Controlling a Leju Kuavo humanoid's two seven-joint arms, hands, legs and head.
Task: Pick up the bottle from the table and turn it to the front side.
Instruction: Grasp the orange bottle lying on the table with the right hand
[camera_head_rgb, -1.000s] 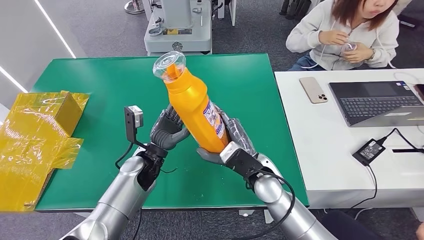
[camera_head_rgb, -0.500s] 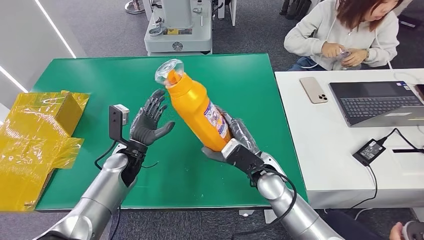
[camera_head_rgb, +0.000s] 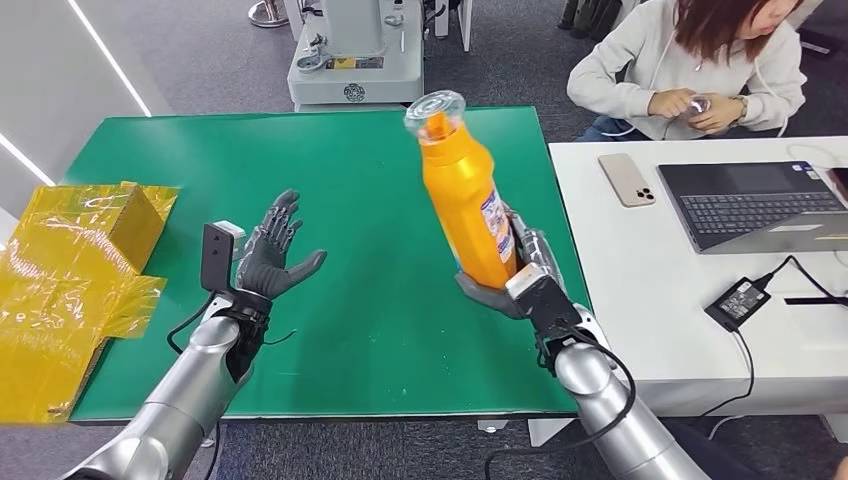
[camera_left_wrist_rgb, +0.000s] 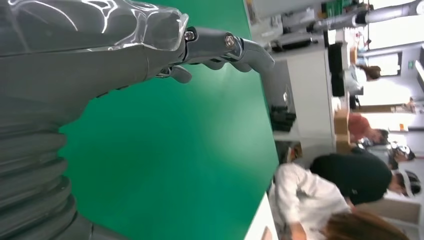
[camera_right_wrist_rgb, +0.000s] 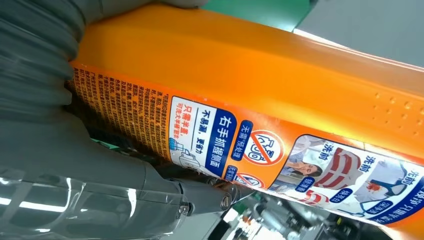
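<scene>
Orange bottle over a green table

The bottle (camera_head_rgb: 466, 200) is orange with a clear cap and a blue, white and red label (camera_right_wrist_rgb: 280, 160); the table (camera_head_rgb: 380, 200) is plain green; the box (camera_head_rgb: 70, 270) is shiny yellow.

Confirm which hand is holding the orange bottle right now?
The right hand grips the orange bottle near its base, above the green table. The left hand is spread and holds nothing.
</scene>
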